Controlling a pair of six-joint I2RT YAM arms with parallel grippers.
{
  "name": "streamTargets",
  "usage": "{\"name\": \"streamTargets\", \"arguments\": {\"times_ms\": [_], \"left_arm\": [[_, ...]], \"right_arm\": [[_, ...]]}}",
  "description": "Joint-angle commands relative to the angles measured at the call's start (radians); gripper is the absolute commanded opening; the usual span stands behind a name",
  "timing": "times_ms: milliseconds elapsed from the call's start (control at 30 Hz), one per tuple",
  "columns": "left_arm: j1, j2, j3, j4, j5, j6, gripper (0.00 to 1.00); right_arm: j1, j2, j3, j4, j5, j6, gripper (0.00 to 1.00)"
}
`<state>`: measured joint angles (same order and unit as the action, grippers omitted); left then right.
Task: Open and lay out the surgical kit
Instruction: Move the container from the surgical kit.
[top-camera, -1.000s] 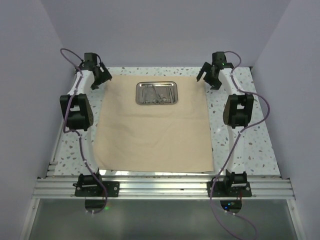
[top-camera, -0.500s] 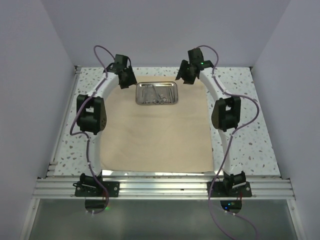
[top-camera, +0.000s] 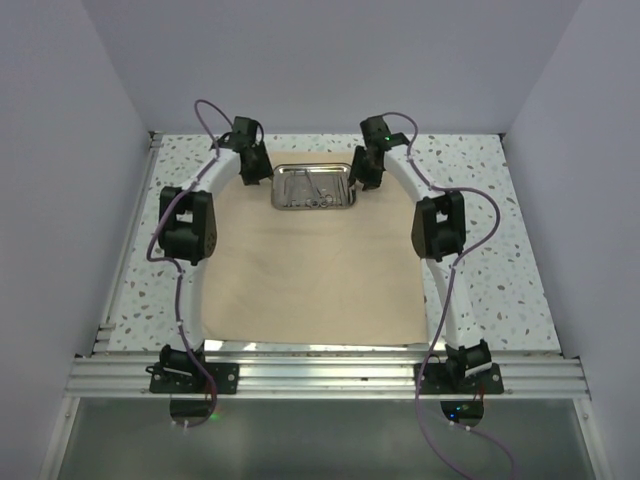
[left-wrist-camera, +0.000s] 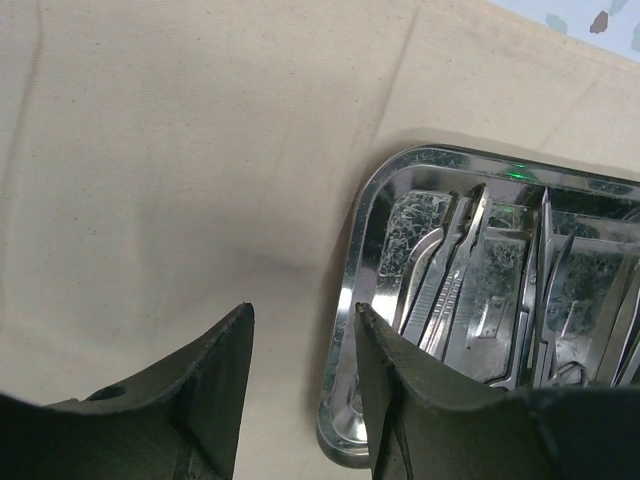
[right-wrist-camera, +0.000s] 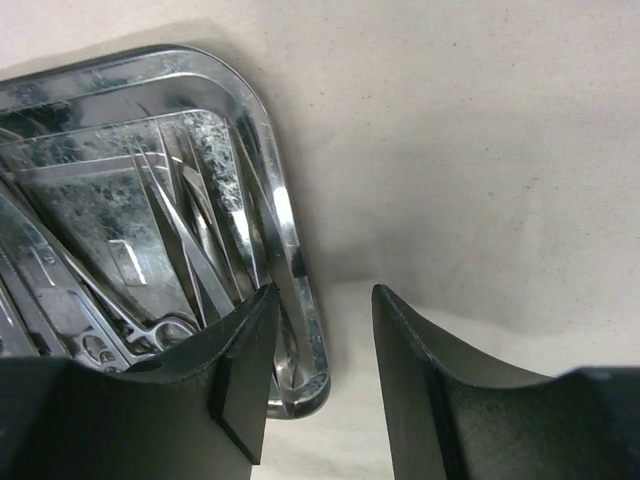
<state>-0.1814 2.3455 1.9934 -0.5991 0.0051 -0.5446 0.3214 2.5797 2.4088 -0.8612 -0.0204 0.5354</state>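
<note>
Tray (top-camera: 311, 207) between left gripper (top-camera: 252, 178) and right gripper (top-camera: 362, 180)

The top external camera views the whole counter (top-camera: 500, 290) from high behind the arm bases. The wrist cameras look down at close range past the left gripper (left-wrist-camera: 300, 390) and right gripper (right-wrist-camera: 325, 370), sharing the steel tray (left-wrist-camera: 356, 250) from opposite ends.

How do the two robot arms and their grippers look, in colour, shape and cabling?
Both the left arm and the right arm are made of white tubular links joined by bulky black joint housings. A thin purple cable loops loosely along each arm. The left gripper and the right gripper each carry two matte black, wedge-shaped fingers with flat inner faces.
</note>
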Motion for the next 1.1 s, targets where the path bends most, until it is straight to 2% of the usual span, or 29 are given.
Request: {"name": "streamTargets", "arguments": {"times_ms": [0, 167, 300, 367, 433, 500, 600, 667, 867, 1067], "left_arm": [[-0.012, 0.021, 0.047, 0.013, 0.03, 0.035, 0.48], [-0.03, 0.037, 0.044, 0.005, 0.022, 0.064, 0.45], [-0.039, 0.044, 0.042, -0.01, 0.003, 0.08, 0.42], [-0.04, 0.047, 0.038, -0.019, -0.002, 0.084, 0.4], [-0.041, 0.049, 0.024, -0.021, -0.002, 0.089, 0.37], [-0.041, 0.051, 0.009, -0.022, -0.002, 0.092, 0.28], [-0.043, 0.057, -0.002, -0.025, -0.002, 0.098, 0.08], [-0.043, 0.057, -0.004, -0.028, -0.002, 0.1, 0.0], [-0.043, 0.008, 0.001, -0.044, 0.006, 0.101, 0.0], [-0.043, -0.073, -0.042, -0.056, 0.001, 0.103, 0.0]], "right_arm": [[0.013, 0.016, 0.049, -0.044, 0.037, -0.031, 0.46], [0.044, 0.033, 0.073, -0.076, 0.089, -0.064, 0.4], [0.065, 0.045, 0.076, -0.096, 0.12, -0.08, 0.28], [0.077, 0.051, 0.078, -0.101, 0.128, -0.084, 0.26], [0.082, 0.056, 0.079, -0.111, 0.134, -0.086, 0.16], [0.09, 0.059, 0.079, -0.122, 0.14, -0.087, 0.06], [0.094, 0.079, 0.099, -0.156, 0.148, -0.091, 0.0], [0.097, 0.094, 0.133, -0.186, 0.157, -0.094, 0.0], [0.099, 0.05, 0.112, -0.21, 0.184, -0.091, 0.0], [0.099, -0.068, 0.01, -0.217, 0.212, -0.071, 0.0]]}}
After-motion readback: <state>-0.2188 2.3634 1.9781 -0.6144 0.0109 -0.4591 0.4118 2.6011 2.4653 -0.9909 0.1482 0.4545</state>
